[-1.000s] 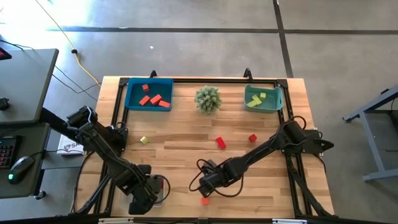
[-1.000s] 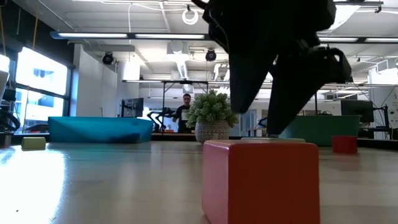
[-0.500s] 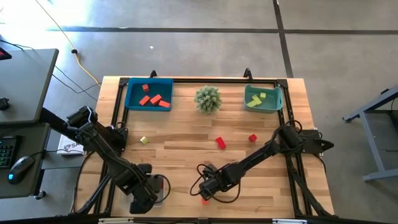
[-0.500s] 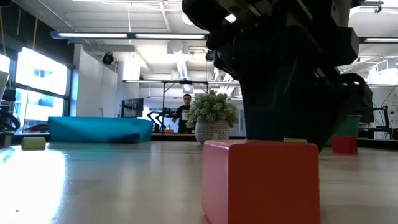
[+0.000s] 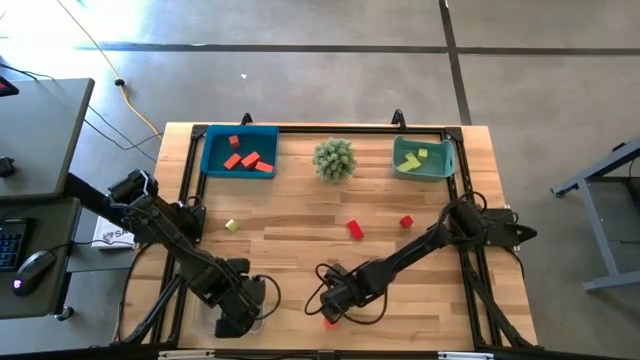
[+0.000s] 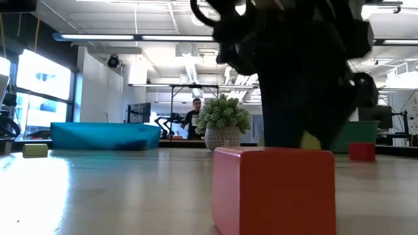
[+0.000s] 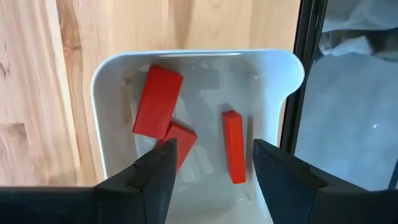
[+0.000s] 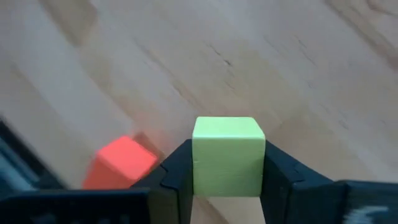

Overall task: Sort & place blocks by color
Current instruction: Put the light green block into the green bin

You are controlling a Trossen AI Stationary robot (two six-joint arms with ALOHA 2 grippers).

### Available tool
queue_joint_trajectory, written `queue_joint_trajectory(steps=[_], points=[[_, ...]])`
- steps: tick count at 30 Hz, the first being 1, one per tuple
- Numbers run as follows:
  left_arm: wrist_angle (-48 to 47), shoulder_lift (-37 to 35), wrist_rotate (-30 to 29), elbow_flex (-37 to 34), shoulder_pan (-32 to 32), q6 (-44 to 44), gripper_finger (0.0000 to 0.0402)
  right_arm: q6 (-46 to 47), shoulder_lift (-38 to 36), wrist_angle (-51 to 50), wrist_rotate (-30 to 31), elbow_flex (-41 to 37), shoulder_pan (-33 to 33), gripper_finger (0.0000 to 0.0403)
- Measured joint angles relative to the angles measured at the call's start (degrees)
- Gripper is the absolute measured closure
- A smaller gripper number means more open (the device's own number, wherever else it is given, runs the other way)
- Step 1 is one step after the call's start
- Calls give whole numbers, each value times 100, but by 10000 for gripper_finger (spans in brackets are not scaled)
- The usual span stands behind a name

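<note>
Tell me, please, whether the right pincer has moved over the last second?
Yes. The right pincer has come down beside the orange-red block, and it now clamps a yellow-green block.

Three bins (image 5: 240, 152), many blocks (image 5: 354, 229)

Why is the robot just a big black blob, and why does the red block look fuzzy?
In the low view, bright ceiling lights behind the right end effector leave it a dark silhouette. In the right wrist view, the yellow-green block between the fingers is sharp, while the orange-red block beyond is blurred.
</note>
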Motion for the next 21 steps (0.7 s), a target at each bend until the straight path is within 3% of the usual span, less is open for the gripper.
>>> queue_joint_trajectory(steps=[14,21], points=[[-31,-100,-294,0,719,672,202,-1682,-1131,-473,700,0,-913,297],[-63,-377,-840,0,1228,982,202,-2695,-1811,-1069,1159,1,-1680,297]])
